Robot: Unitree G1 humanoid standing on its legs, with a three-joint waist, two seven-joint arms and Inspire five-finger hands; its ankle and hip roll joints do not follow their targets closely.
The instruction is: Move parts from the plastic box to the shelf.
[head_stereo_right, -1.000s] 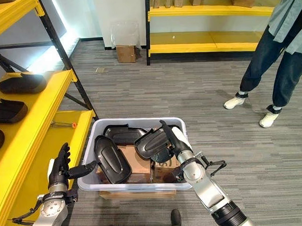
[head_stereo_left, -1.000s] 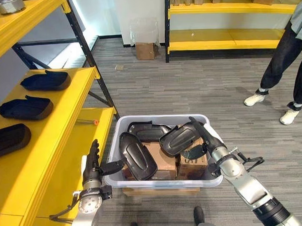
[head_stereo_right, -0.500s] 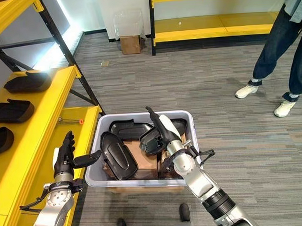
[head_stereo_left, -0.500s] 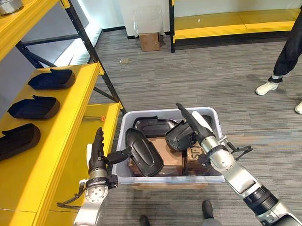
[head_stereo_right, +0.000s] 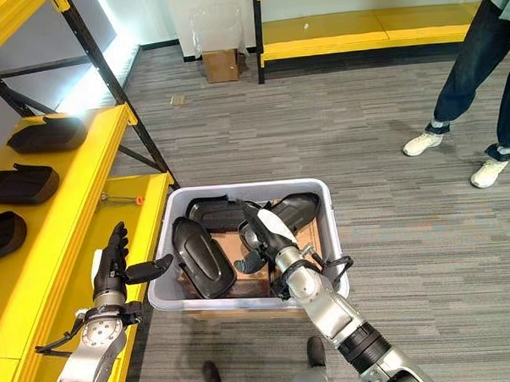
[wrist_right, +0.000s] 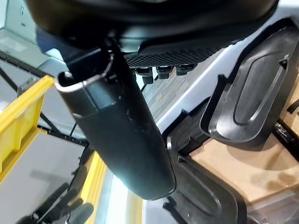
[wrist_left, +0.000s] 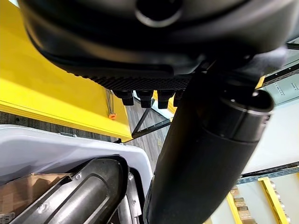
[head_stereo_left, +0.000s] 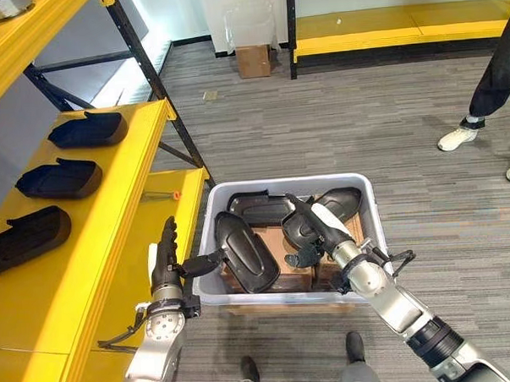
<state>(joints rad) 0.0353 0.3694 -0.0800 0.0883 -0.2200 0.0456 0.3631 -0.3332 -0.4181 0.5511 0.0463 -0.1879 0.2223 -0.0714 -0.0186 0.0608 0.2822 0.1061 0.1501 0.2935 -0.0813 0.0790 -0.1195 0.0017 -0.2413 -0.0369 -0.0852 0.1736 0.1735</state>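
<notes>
A cardboard box carries the plastic box (head_stereo_left: 367,205) of black parts (head_stereo_left: 245,261); right hand (head_stereo_left: 318,228) is extended flat among them, left hand (head_stereo_left: 167,262) is held unclenched beside the yellow shelf (head_stereo_left: 112,214).

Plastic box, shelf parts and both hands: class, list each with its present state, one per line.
Plastic box: on a cardboard box, uncovered, holding several black parts.
Black parts on shelf: three lying in a row.
Left hand: open, fingers straight, outside the box.
Right hand: open, over the box's parts.
Person: standing nearby.
</notes>
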